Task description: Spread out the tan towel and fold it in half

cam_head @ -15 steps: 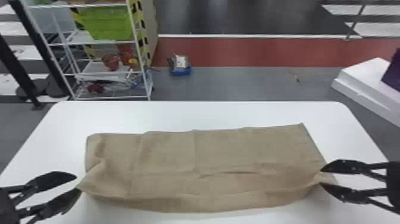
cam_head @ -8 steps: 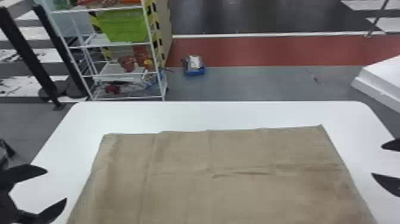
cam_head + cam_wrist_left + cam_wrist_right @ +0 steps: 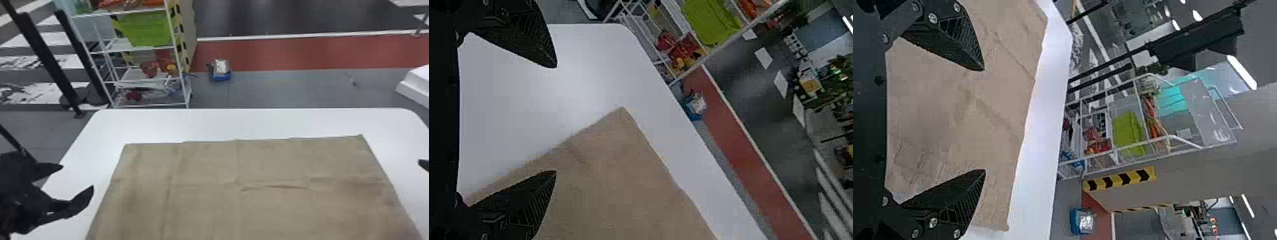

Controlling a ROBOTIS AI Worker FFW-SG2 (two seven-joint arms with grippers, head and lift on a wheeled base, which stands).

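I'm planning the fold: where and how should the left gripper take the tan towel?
Probably at its far left corner, coming in low from beyond the left edge. The tan towel lies flat on the white table, so only its rim offers a pinch; the left gripper is open near that edge.

Likely a workshop or lab: open shelving (image 3: 129, 76) (hazard tape (image 3: 1119, 179) beside it).
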